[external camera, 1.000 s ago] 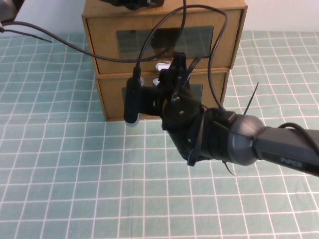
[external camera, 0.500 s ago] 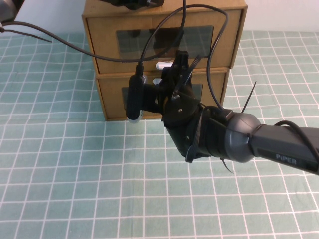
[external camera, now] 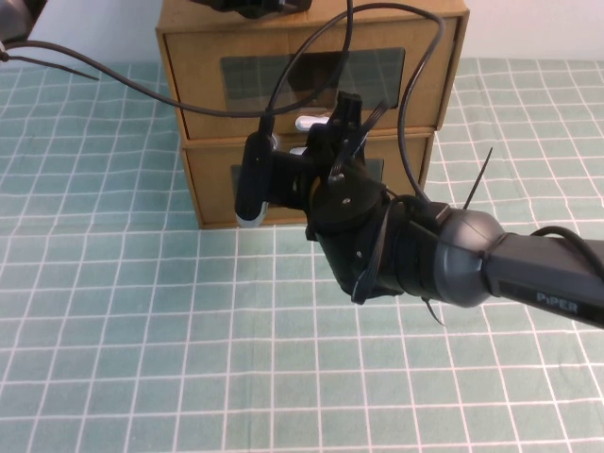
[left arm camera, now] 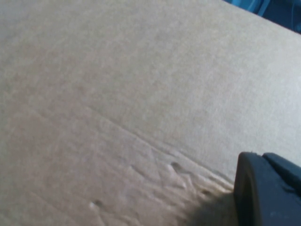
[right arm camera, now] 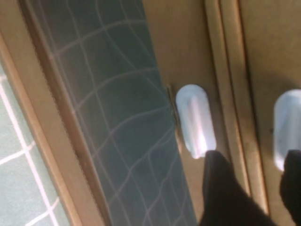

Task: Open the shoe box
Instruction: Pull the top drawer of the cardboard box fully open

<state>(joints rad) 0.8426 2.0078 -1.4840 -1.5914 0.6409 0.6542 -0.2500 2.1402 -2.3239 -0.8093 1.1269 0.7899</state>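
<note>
Two brown cardboard shoe boxes are stacked at the back, an upper box (external camera: 311, 71) on a lower box (external camera: 212, 179). Each has a dark window and a white handle on its front. My right gripper (external camera: 342, 118) is open just in front of the seam between the boxes, by the upper handle (external camera: 310, 124). In the right wrist view the gripper (right arm camera: 256, 188) straddles the seam, with one white handle (right arm camera: 195, 120) beside one finger and the other handle (right arm camera: 288, 125) partly behind the other finger. My left gripper (external camera: 250, 8) rests on the upper box's top (left arm camera: 141, 94).
A green checked cloth (external camera: 142, 330) covers the table in front of and beside the boxes. Black cables (external camera: 142, 90) loop across the box fronts above the right arm. A loose cable tie (external camera: 479, 184) sticks up from the right arm.
My right gripper has crept slightly up and closer to the box fronts. Its opening looks the same, and the boxes have not moved.
</note>
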